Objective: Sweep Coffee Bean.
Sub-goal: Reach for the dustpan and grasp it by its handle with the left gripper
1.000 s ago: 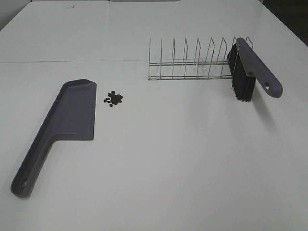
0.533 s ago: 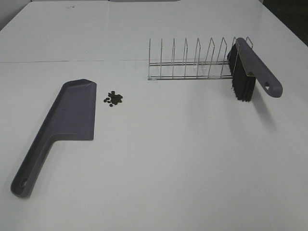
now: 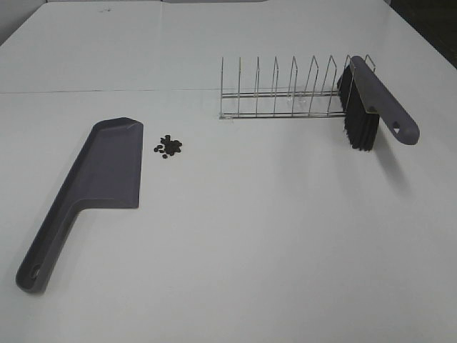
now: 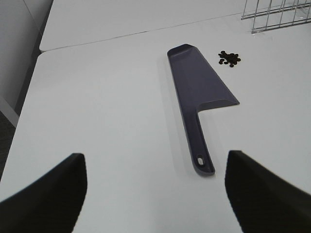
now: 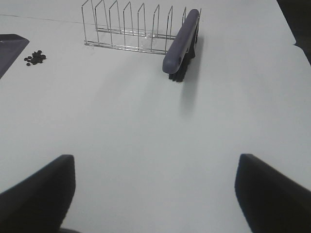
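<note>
A small cluster of dark coffee beans [image 3: 168, 146] [image 4: 229, 58] [image 5: 35, 58] lies on the white table, just right of the purple-grey dustpan [image 3: 89, 187] [image 4: 199, 94], which lies flat with its handle toward the front. A purple-grey brush [image 3: 371, 107] [image 5: 182, 46] with black bristles leans in the right end of the wire rack [image 3: 285, 93] [image 5: 129, 29]. My left gripper [image 4: 155, 194] is open, well short of the dustpan's handle. Open too, my right gripper [image 5: 155, 194] hangs over bare table well back from the brush. Neither gripper shows in the high view.
The white table [image 3: 250, 236] has a seam line running across it behind the rack. Its left edge [image 4: 29, 82] drops off to the floor, and a dark area lies past the far right corner [image 3: 428, 28].
</note>
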{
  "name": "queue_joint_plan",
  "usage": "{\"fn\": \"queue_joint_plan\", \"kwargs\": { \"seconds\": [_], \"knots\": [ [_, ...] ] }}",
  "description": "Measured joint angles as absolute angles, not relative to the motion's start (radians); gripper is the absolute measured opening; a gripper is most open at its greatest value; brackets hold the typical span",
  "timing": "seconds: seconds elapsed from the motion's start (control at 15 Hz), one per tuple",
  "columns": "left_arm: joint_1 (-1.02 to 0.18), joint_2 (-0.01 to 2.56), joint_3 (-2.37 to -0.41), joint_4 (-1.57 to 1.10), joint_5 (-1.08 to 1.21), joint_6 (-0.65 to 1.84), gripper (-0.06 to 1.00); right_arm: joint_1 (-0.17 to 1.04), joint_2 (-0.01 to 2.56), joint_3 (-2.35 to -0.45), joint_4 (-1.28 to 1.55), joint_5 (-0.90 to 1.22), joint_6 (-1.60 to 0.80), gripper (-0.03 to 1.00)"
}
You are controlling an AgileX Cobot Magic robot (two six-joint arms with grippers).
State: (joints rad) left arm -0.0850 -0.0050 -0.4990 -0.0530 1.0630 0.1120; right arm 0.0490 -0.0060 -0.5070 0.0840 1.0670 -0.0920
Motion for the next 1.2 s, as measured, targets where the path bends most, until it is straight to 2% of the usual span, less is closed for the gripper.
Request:
{"fn": "queue_joint_plan", "kwargs": {
  "seconds": [1.2],
  "knots": [
    [-0.085,-0.005,-0.499,-0.053,1.062,0.108,0.71,0.049,-0.006,-0.507,0.084,1.067,-0.092,0.75]
  ]
}}
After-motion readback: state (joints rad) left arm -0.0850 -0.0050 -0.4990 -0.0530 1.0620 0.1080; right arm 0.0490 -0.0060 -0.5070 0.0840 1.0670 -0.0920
